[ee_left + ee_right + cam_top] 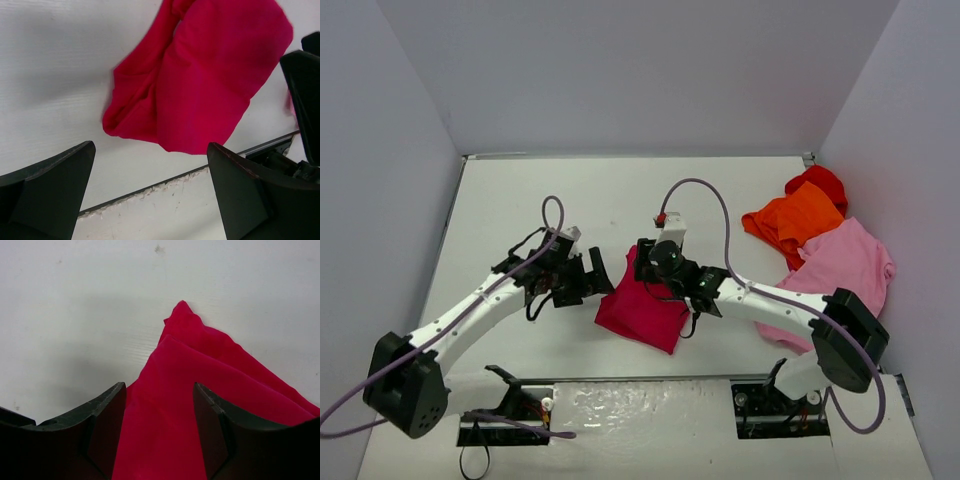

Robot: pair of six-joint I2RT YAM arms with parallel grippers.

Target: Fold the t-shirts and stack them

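A crimson t-shirt [640, 312] lies folded in a small bundle near the table's front edge, in the middle. My left gripper [598, 275] hangs just to its left, open and empty; in the left wrist view the t-shirt [200, 80] lies ahead of the left gripper [150, 170]. My right gripper [642, 262] hovers over the bundle's far end. Its jaws stand apart above the cloth [200, 390], and the right gripper [159, 387] is open. An orange t-shirt [798, 220], a bright red one [820, 183] and a light pink one [840, 262] lie heaped at the right.
Grey walls close the table in on the left, back and right. The table's front edge [175, 177] runs just below the crimson bundle. Part of the right arm [305, 75] shows at the right of the left wrist view.
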